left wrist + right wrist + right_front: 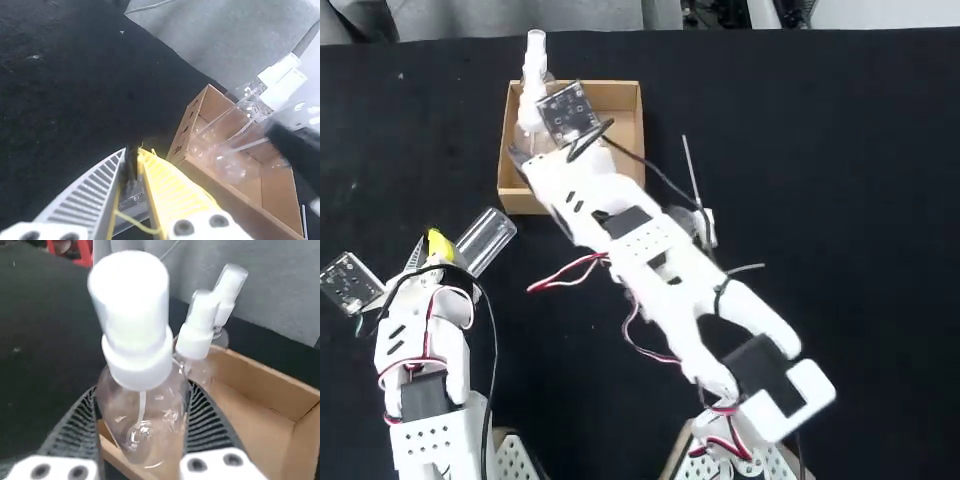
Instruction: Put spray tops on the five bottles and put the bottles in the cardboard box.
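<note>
Right arm (pixel 650 255) slants across the cardboard box's (pixel 620 95) near wall, its gripper (pixel 143 390) clamped on a spray bottle (pixel 135 355) beside two bottles (pixel 197 335) at the far-left corner; the box's right side and the black table (pixel 840 150) beyond lie open

- Cardboard box (pixel 620 95) inside mostly hidden under right arm (pixel 650 250), high view.
- Front bottle (pixel 142 410) lower sides hidden by right gripper (pixel 142 390).
- Box bottles (pixel 235 145) blurred, count unclear, left wrist view.

No lettering, label, number or sign can be read on the cardboard box (pixel 610 92) or any bottle (pixel 142 410).
</note>
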Controlling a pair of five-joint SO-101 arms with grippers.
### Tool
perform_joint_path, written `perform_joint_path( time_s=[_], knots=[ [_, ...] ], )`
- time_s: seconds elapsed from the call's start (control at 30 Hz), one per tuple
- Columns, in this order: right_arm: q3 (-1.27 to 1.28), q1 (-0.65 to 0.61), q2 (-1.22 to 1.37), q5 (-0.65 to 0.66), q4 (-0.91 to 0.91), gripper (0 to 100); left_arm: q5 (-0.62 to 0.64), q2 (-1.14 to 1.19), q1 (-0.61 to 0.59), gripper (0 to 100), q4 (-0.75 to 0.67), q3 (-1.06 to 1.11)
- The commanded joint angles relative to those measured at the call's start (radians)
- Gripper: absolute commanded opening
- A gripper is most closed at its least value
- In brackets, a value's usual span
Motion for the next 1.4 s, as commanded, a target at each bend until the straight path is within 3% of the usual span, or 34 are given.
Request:
perform_joint_path(
  time_s=[0.0,0.47,1.37],
  knots=[
    [-0.085,-0.017,0.024,-0.003,-0.057,1.8,-0.011,-0.005,0.01,3,0.003,0.022],
    [-0.197,-0.017,0.246,-0.003,-0.058,1.8,-0.011,-0.005,0.01,3,0.003,0.022],
    [-0.196,-0.055,0.288,-0.011,-0.058,2.0,-0.011,-0.005,0.01,3,0.005,0.022]
  ],
)
